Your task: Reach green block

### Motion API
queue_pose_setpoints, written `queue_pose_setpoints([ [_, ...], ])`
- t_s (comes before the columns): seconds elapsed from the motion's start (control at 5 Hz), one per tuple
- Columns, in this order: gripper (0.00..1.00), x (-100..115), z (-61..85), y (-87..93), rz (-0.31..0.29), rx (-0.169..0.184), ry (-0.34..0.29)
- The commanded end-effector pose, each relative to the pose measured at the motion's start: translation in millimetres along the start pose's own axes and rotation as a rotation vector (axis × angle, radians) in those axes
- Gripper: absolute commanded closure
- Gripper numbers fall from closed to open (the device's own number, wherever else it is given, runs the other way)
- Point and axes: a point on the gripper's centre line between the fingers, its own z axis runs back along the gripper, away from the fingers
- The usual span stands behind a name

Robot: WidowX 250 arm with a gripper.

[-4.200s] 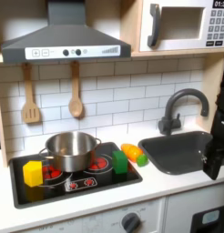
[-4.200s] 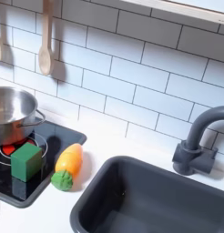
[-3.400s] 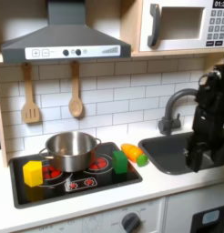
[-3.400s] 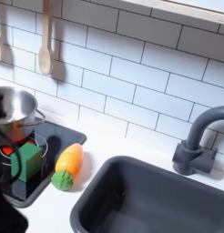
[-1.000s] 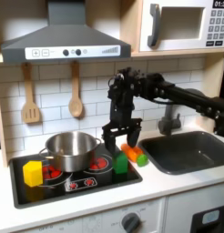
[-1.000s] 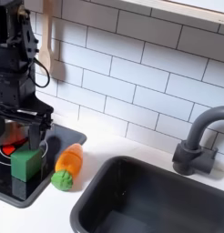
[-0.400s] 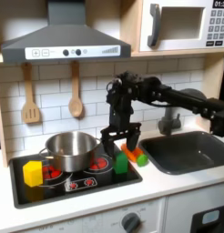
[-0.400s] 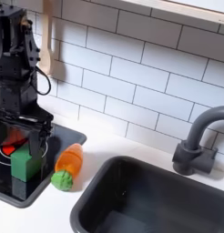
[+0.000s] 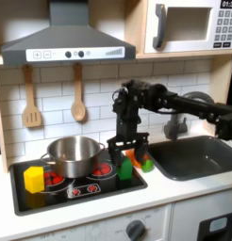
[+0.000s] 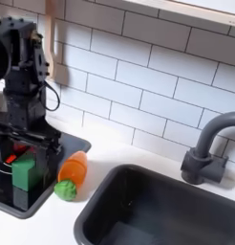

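The green block (image 9: pixel 124 170) (image 10: pixel 24 176) stands upright on the black stovetop (image 9: pixel 90 187), near its right edge in the first exterior view. My gripper (image 9: pixel 126 153) (image 10: pixel 27 151) hangs open directly over it, on a black arm reaching in from the first exterior view's right. One finger comes down on each side of the block's top, and I see no contact. The fingers hide part of the block's upper edge in the second exterior view.
An orange toy with a green end (image 9: pixel 141 160) (image 10: pixel 70 171) lies just beside the block, toward the sink (image 9: pixel 193 155) (image 10: pixel 177 206) and faucet (image 10: pixel 205 148). A steel pot (image 9: pixel 73 153) and a yellow block (image 9: pixel 34 178) sit further left on the stove. Wooden utensils (image 9: pixel 78 99) hang on the tiled wall.
The arm swung in from the first exterior view's right. Over the last second the open gripper lowered over the green block. The block and the toys have not moved.
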Motion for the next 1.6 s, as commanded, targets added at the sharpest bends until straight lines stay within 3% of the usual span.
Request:
queue_pose_setpoints([
  [0.0,0.0,2,-10.4,-0.1,0.011,-0.006,0.019],
  [0.6,0.0,2,-31.6,1.3,-0.014,-0.007,0.066],
  [0.8,0.0,1,-35.4,-1.8,-0.014,-0.027,0.068],
  [1.4,0.0,4,-36.1,-1.2,-0.024,-0.026,0.064],
])
